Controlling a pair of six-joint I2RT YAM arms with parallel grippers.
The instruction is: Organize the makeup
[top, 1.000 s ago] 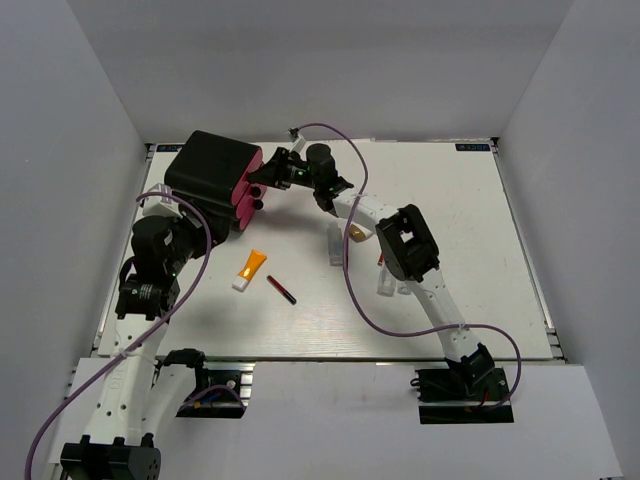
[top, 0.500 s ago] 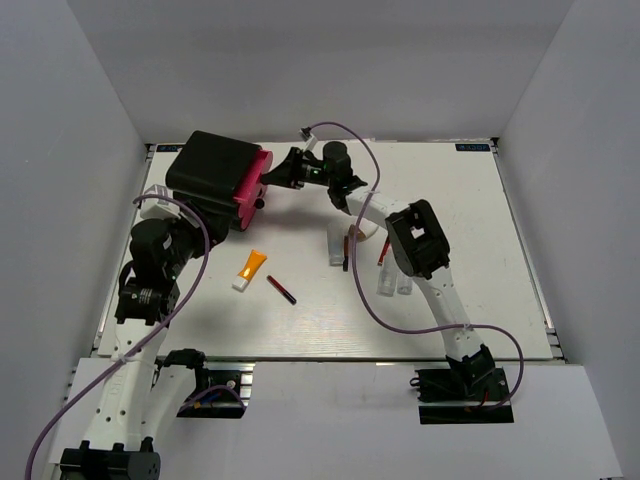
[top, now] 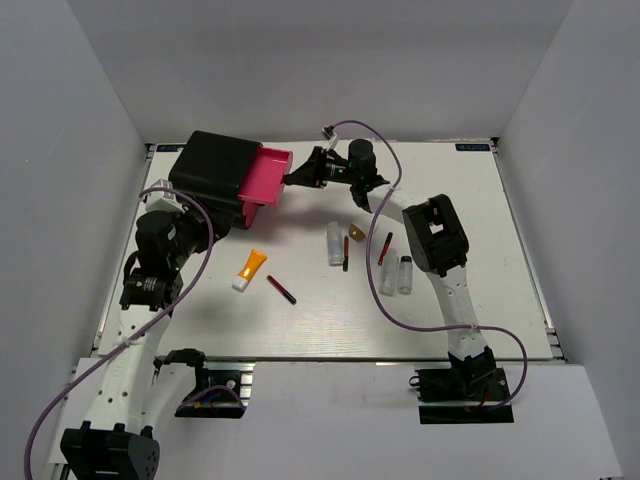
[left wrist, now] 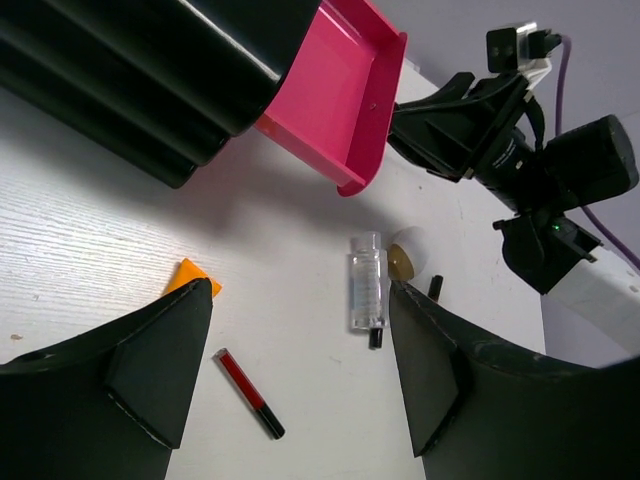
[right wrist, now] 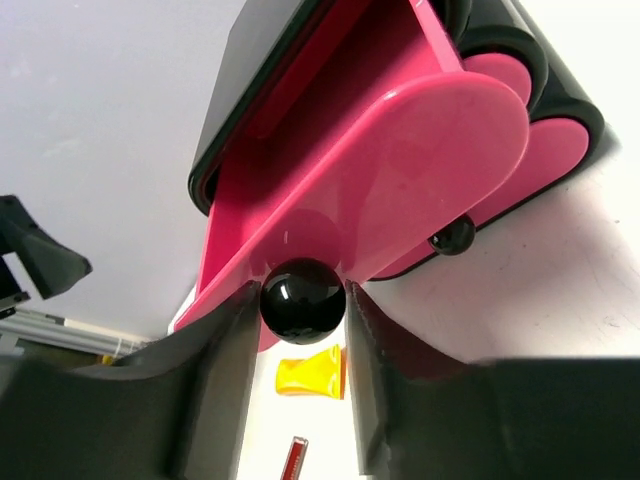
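Note:
The makeup lies loose on the white table: an orange tube [top: 250, 268] with a white cap, a dark-red stick [top: 281, 290], a clear bottle [top: 333, 243], a beige egg-shaped piece [top: 356, 234], two slim sticks [top: 385, 248] and two small clear bottles [top: 396, 275]. My right gripper [top: 300, 178] is opening around the black knob [right wrist: 302, 296] of the top pink drawer [top: 265, 175], which stands pulled out of the black box [top: 213, 172]. My left gripper [left wrist: 300, 330] is open and empty, held above the table by the black box, behind and left of the orange tube [left wrist: 192, 275].
A second pink drawer with its own knob [right wrist: 452, 236] sits shut below the open one. The right arm [top: 430, 240] stretches across the back of the table above the bottles. The table's edges run along grey walls on three sides.
My right gripper has pulled the top pink drawer out to the right. The right arm swung right and uncovered the bottles and sticks. The left arm has barely moved.

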